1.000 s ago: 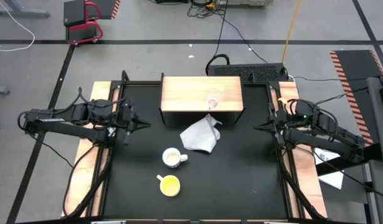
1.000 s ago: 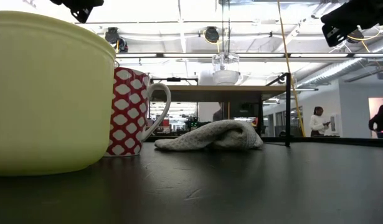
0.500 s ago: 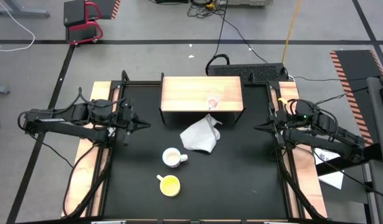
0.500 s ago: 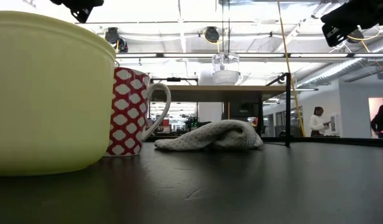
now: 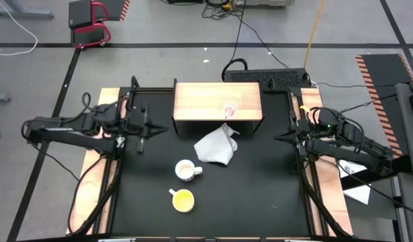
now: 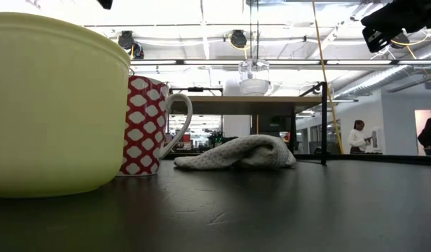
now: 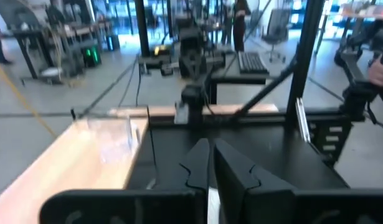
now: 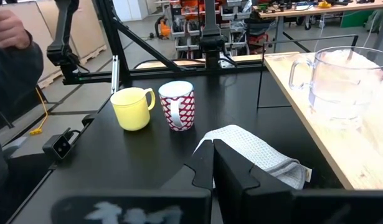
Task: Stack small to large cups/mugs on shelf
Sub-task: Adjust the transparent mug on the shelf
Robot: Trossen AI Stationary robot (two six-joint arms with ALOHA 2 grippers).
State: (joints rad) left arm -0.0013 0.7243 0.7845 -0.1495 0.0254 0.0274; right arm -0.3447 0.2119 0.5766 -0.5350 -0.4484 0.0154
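Observation:
The clear glass cup (image 5: pixel 230 106) stands upright on the light-wood shelf (image 5: pixel 199 101) at the table's far side; it also shows large in the right wrist view (image 8: pixel 337 81). The white patterned mug (image 5: pixel 186 170) and the yellow cup (image 5: pixel 182 199) stand upright on the black tabletop nearer the front. In the right wrist view the mug (image 8: pixel 177 104) and yellow cup (image 8: pixel 134 107) stand side by side. My left gripper (image 5: pixel 154 129) hovers shut over the table's left side, pointing level toward the right. My right gripper (image 5: pixel 279 139) hangs shut at the right side. Both hold nothing.
A grey-white cloth (image 5: pixel 215 146) lies crumpled on the tabletop just in front of the shelf, between it and the mug. Black frame posts stand at the table's far corners (image 5: pixel 134 84). A person's dark sleeve (image 8: pixel 10 56) shows beyond the table's front side.
My left gripper has risen, going out of the low view's top, tipped up to level and gone a little toward the table's right. It stays shut. The cups, the cloth and my right arm have kept still.

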